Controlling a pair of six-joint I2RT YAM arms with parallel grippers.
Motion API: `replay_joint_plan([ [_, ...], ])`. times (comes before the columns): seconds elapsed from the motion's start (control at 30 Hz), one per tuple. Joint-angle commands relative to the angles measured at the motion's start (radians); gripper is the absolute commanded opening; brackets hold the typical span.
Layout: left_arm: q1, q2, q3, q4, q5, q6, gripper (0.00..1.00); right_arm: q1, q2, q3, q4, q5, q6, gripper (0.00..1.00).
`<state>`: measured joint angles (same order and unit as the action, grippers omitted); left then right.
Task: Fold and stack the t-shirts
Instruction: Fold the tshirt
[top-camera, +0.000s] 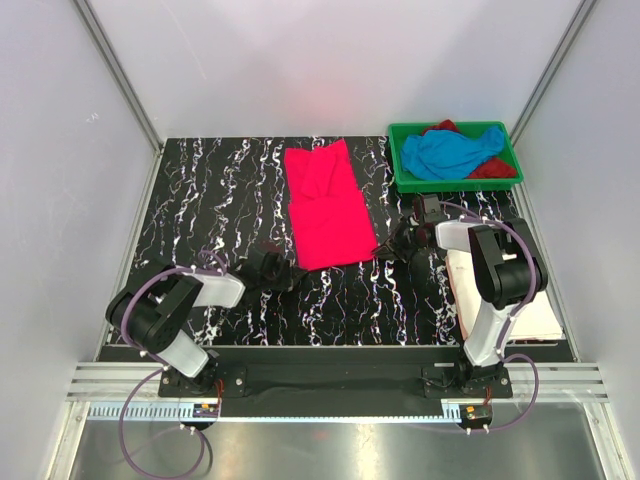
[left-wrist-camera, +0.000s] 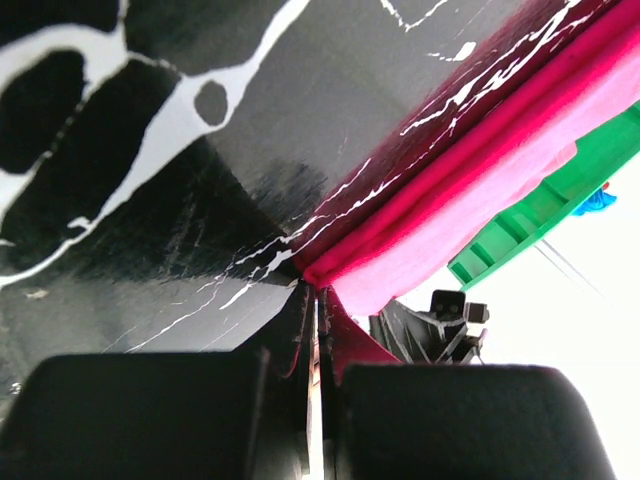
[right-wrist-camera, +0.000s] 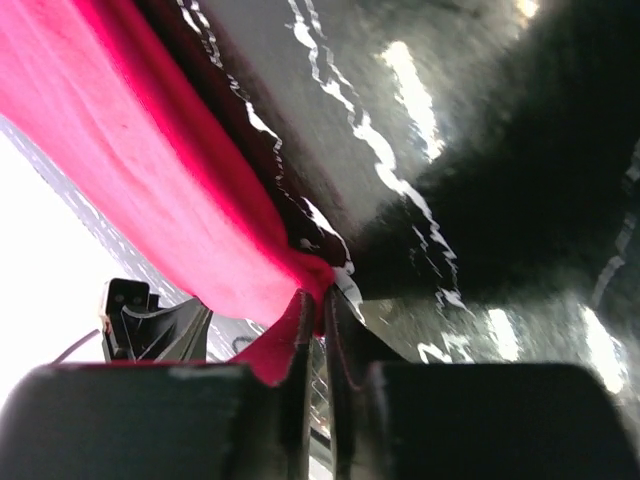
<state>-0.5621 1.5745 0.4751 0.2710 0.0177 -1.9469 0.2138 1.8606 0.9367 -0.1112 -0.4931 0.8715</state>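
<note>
The left hand (top-camera: 284, 271) and right hand (top-camera: 402, 240) each pinch a lower corner of the hot pink t-shirt (top-camera: 325, 205), centre frame; lifting evenly should keep the fold square.

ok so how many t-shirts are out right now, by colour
hot pink cloth t-shirt, flat on the table: 1
sky blue cloth t-shirt, in the green plastic tray: 1
dark red cloth t-shirt, in the tray: 1
white cloth t-shirt, under the right arm: 1
total: 4

Right arm (top-camera: 500, 275) covers much of white t-shirt (top-camera: 549, 318).
</note>
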Motion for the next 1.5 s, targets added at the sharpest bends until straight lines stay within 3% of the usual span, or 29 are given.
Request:
replay_joint_plan([
  [0.0,0.017,0.007,-0.041,-0.133,-0.035,0.093,0.00,0.002,0.045,0.001,0.005,0.077,-0.034,0.00],
  [0.17,0.031,-0.048,-0.001,-0.266,-0.047,0.261,0.00,0.009,-0.040,-0.033,-0.064,0.083,-0.101,0.00],
  [0.3,0.019,-0.139,0.000,-0.372,-0.085,0.428,0.00,0.067,-0.161,-0.116,-0.090,0.074,-0.131,0.00],
  [0.4,-0.015,-0.229,-0.027,-0.443,-0.100,0.471,0.00,0.120,-0.242,-0.197,-0.100,0.082,-0.124,0.00],
  [0.63,-0.189,-0.590,-0.108,-0.697,-0.183,0.405,0.00,0.301,-0.520,-0.415,-0.131,0.128,-0.010,0.00],
  [0.83,-0.479,-0.844,-0.101,-0.968,-0.294,0.244,0.00,0.444,-0.799,-0.539,-0.243,0.174,0.124,0.00],
  [1.0,-0.709,-0.898,-0.060,-1.081,-0.360,0.125,0.00,0.619,-0.978,-0.593,-0.320,0.223,0.282,0.00],
  [1.13,-0.887,-0.802,0.025,-1.098,-0.393,0.043,0.00,0.731,-1.018,-0.579,-0.375,0.272,0.360,0.00],
  [1.27,-0.943,-0.775,0.121,-1.211,-0.462,-0.007,0.00,0.760,-1.078,-0.556,-0.438,0.292,0.391,0.00],
  [1.47,-0.921,-0.889,0.204,-1.340,-0.574,-0.004,0.00,0.757,-1.131,-0.457,-0.579,0.338,0.359,0.00],
])
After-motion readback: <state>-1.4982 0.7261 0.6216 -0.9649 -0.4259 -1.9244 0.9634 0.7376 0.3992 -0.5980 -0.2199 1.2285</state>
